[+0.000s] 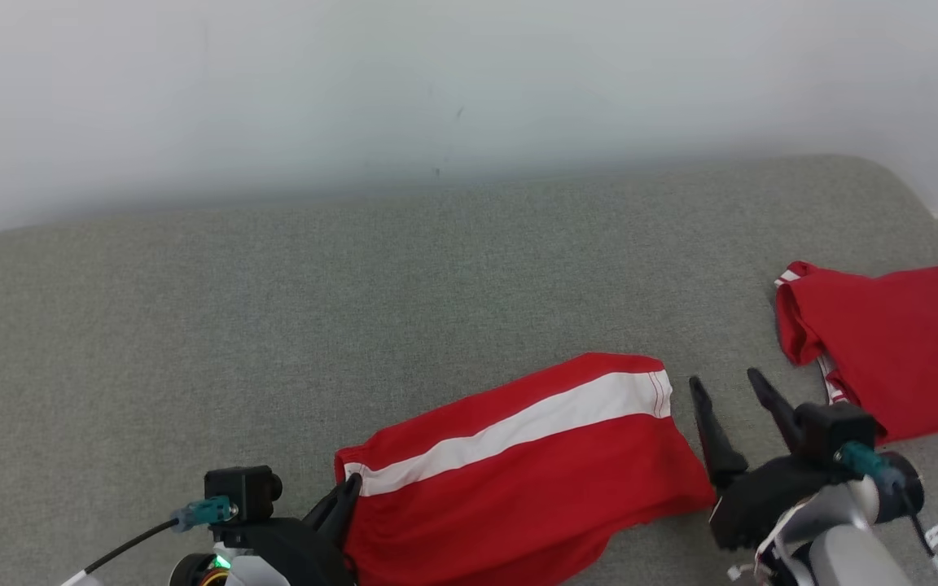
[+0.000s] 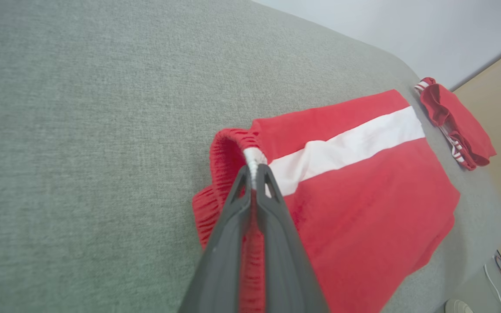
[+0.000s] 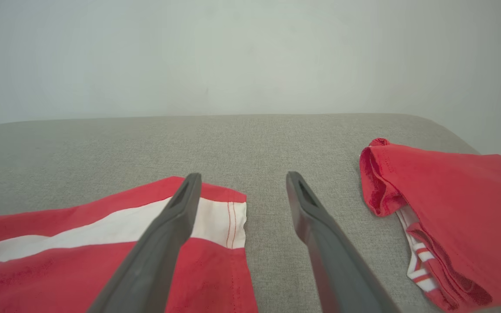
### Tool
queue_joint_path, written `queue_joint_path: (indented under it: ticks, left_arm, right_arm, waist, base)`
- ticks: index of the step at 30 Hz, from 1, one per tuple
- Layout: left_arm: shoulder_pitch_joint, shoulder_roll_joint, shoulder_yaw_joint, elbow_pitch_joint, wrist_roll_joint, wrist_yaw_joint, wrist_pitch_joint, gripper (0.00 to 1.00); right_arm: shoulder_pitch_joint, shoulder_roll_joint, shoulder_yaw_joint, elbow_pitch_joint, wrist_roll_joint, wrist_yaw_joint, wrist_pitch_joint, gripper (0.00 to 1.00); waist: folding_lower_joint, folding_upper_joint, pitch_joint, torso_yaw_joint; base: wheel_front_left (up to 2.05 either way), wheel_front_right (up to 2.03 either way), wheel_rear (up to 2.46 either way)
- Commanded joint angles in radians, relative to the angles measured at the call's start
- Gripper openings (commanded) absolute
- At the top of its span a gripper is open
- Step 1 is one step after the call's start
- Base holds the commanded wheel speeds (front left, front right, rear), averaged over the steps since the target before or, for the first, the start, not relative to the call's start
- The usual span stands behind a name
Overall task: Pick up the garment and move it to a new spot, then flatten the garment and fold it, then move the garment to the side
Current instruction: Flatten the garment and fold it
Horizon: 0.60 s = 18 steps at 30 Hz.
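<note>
Since the left gripper [image 2: 255,171] is clenched on the elastic waistband of the red shorts [image 1: 534,480], right where the white stripe meets the edge, the grasp looks meant for a lift or a pull along the cloth. Shorts lie mostly flat at the near edge of the grey worktop [image 1: 273,325], stripe running off to the right. Right gripper [image 1: 725,382] is released, jaws wide, hanging just beside the hem end. Judgement: it is lining up on that opposite end so both ends can be carried together. A second red garment [image 1: 892,350], folded, sits apart at the far right, probably parked out of the way. Count: 2 garments, 2 grippers, 1 grasp made.
</note>
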Motion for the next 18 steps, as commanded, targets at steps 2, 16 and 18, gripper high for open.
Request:
queue_joint_path:
  ticks: [2, 16, 18]
  left_arm:
    - [-0.003, 0.003, -0.010, -0.015, 0.016, -0.001, -0.013, 0.00]
    - [-0.033, -0.002, -0.051, -0.044, 0.028, -0.004, -0.031, 0.00]
    - [-0.041, -0.001, -0.056, -0.045, 0.028, -0.005, -0.035, 0.00]
  right_arm:
    - [-0.064, -0.030, -0.018, 0.028, 0.041, -0.003, 0.085, 1.00]
    - [-0.198, -0.106, 0.064, 0.182, 0.205, -0.003, 0.322, 1.00]
    - [-0.213, -0.116, 0.080, 0.194, 0.220, -0.003, 0.325, 1.00]
  waist:
    - [0.0000, -0.0001, 0.031, 0.017]
    - [0.0000, -0.0001, 0.126, 0.091]
    - [0.0000, -0.0001, 0.132, 0.094]
  base:
    - [0.00, 0.00, 0.00]
    - [0.00, 0.00, 0.00]
    - [0.00, 0.00, 0.00]
